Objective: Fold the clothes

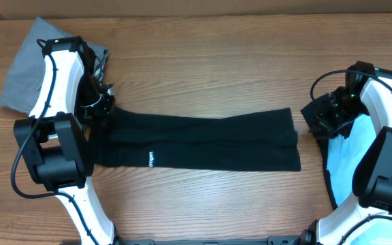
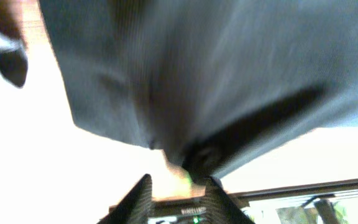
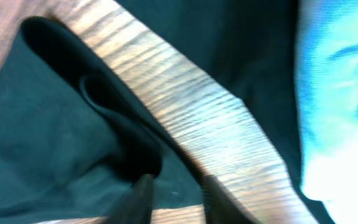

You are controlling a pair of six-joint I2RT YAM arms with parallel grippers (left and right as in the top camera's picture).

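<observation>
The black shirt lies folded into a long flat strip across the middle of the table, small white text near its front edge. My left gripper hovers at the strip's left end. In the left wrist view its jaws stand apart, and the dark cloth hangs just past the fingertips, not pinched. My right gripper is just off the strip's right end. Its jaws are also apart, over a rumpled fold of black cloth.
Grey trousers lie at the back left, partly under the left arm. A light blue printed tee lies at the right under the right arm. Bare wooden table runs behind and in front of the strip.
</observation>
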